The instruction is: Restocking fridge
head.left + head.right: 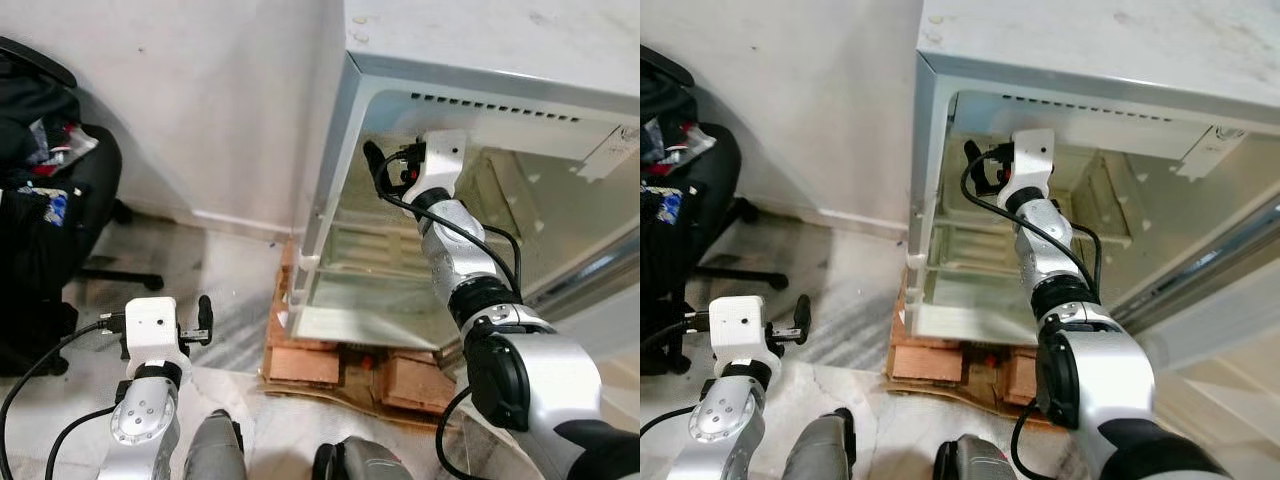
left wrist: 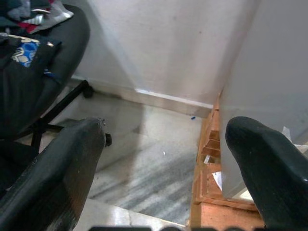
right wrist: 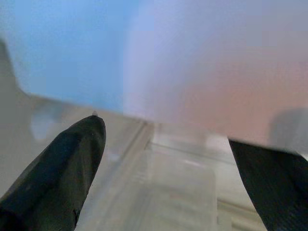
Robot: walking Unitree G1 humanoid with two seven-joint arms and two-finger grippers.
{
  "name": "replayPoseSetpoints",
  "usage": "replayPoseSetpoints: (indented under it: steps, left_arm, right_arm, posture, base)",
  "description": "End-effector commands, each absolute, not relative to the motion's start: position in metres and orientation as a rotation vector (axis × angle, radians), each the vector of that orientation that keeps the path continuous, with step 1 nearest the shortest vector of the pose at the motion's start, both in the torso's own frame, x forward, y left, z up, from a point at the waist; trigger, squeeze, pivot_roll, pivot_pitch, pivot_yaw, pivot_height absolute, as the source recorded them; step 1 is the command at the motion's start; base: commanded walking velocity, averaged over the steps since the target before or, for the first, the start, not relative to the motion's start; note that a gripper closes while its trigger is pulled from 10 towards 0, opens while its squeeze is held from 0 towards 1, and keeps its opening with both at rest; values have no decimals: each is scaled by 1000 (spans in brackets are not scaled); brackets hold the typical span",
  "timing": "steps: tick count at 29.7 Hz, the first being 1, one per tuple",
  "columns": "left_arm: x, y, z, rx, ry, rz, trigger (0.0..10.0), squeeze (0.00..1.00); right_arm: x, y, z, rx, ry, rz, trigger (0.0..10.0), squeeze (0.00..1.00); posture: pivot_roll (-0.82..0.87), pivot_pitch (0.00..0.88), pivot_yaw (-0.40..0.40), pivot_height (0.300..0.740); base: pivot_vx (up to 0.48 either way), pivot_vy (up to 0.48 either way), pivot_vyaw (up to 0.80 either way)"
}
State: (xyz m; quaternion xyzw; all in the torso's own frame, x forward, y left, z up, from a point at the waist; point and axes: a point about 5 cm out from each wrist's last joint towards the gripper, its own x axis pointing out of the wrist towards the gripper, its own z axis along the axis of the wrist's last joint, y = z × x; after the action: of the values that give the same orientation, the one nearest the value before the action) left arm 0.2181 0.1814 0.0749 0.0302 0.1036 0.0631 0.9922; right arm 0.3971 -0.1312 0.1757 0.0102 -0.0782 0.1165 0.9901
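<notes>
My left gripper (image 1: 204, 318) near, low at left over grey marble floor (image 1: 215, 290), fingers spread, empty. Black office chair (image 1: 60, 200) piled with clothes further left. Stack of orange bricks (image 1: 330, 365) props white open fridge (image 1: 520, 60) ahead. My right gripper (image 1: 978, 170) reaches far inside fridge's upper left corner, above clear shelf (image 1: 970, 245), fingers apart, holding nothing.

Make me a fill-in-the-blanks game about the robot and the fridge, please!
1. The right gripper is reaching inside the open ____.
2. The left gripper is outside, above the ____.
3. The fridge stands on ____ that are orange-brown.
4. The fingers of both grippers are ____, with nothing between them.

Missing words: fridge; floor; bricks; open
</notes>
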Motion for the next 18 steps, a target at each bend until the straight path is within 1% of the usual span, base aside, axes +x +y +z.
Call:
replayPoseSetpoints:
  steps: [1,4,6,7,8,12,16,18]
  left_arm:
    - [214,182,71,64,217,124,10000,0]
    - [212,184,70,65,221,129,10000,0]
    - [211,185,67,68,228,129,10000,0]
    - [211,185,67,68,228,129,10000,0]
    - [213,185,66,69,230,124,10000,0]
    - [219,184,67,77,226,103,10000,0]
    - [223,185,67,82,222,94,10000,0]
    - [224,185,66,82,223,95,10000,0]
  right_arm:
    - [393,-145,167,17,-151,202,10000,0]
    - [388,-146,158,24,-136,214,10000,0]
    - [379,-147,139,36,-95,226,10000,0]
    - [379,-147,139,36,-95,226,10000,0]
    - [373,-146,130,32,-71,245,10000,0]
    - [365,-146,117,26,-25,277,10000,0]
    - [357,-147,114,15,-26,293,10000,0]
    - [353,-148,112,23,-27,293,10000,0]
  posture:
    - [211,73,-124,740]
    - [209,69,-124,740]
    - [197,60,-116,740]
    - [197,60,-116,740]
    - [191,58,-109,740]
    - [173,50,-96,740]
    - [164,38,-94,740]
    - [163,30,-93,740]
  base:
    - [0,0,0]
    - [0,0,0]
    - [0,0,0]
    - [0,0,0]
    - [0,0,0]
    - [0,0,0]
    - [0,0,0]
    - [-296,0,0]
